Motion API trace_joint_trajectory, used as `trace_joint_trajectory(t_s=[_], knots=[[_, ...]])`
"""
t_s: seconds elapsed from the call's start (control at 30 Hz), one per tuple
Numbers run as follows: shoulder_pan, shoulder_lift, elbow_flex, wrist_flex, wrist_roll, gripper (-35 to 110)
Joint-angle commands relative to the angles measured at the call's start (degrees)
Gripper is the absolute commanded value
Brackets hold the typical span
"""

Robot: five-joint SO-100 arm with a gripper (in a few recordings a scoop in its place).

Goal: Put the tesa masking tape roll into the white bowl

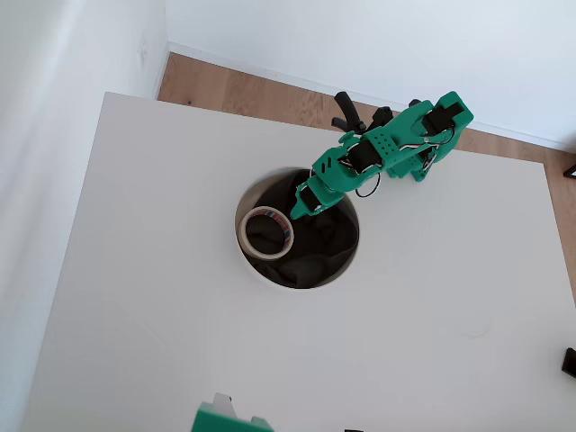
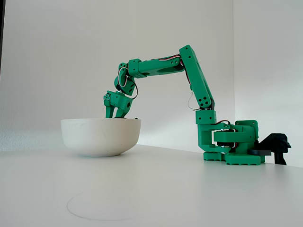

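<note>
My green gripper [image 1: 301, 205] reaches down into the white bowl [image 1: 245, 256], at the tape roll [image 1: 266, 232] lying on the dark cloth [image 1: 315, 243] inside; I cannot tell whether it pinches the roll.

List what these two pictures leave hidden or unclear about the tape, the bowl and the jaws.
- Jaws open or shut: in the overhead view the gripper tip is too small; in the fixed view it dips behind the bowl wall.
- Tape touching the gripper or free: too small to tell overhead.
- Bowl's inside: hidden by its wall in the fixed view.
- Tape label text: too small.
</note>
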Motion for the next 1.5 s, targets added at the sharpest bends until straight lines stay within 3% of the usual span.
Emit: trace_joint_trajectory(t_s=[0.0, 0.13, 0.4, 0.6, 0.8, 1.07, 1.2, 1.47], knots=[[0.35, 3.87, -0.88, -0.26, 0.00, -8], [0.18, 3.25, -2.72, -1.76, 0.44, -8], [0.09, -8.79, -34.98, 14.15, 3.16, -8], [-4.92, -6.15, -42.10, 19.34, 4.22, -8], [-16.70, 1.93, -42.10, 26.10, 5.80, -8], [-43.51, 14.33, -41.48, 40.52, 10.37, -8], [-52.47, 23.91, -29.79, 40.87, 11.51, -8], [-60.12, 53.26, 11.78, 28.83, 10.20, -8]])
